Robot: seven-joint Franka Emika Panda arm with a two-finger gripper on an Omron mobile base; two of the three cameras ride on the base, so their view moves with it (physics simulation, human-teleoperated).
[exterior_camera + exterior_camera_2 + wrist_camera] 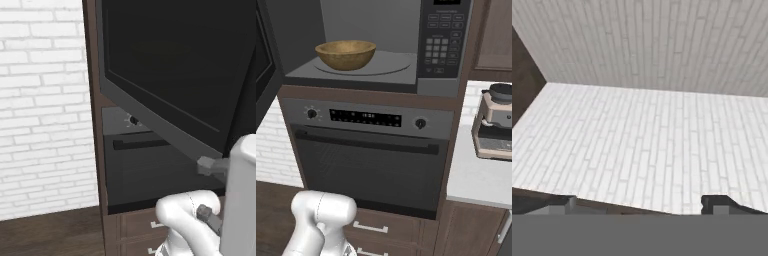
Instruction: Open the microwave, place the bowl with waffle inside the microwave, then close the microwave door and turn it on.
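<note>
Below the open grey microwave cavity [301,30] sits a dark oven with two knobs and a horizontal bar handle [368,142]; a coffee machine [495,122] stands on the pale counter [476,180] at right. White brick wall [42,100] and dark wood floor [50,232] lie left. Inside the cavity a brown wooden bowl [346,54] rests upright on the turntable. Swung wide open, the grey-framed black-glass microwave door [170,65] juts outward. The gripper [644,202] holds its jaws wide, empty

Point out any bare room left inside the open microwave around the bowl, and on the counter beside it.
Inside the microwave, the bowl sits left of centre on the turntable; the floor between it and the keypad panel is bare. The white counter is bare in front of the coffee machine, which crowds its back.
</note>
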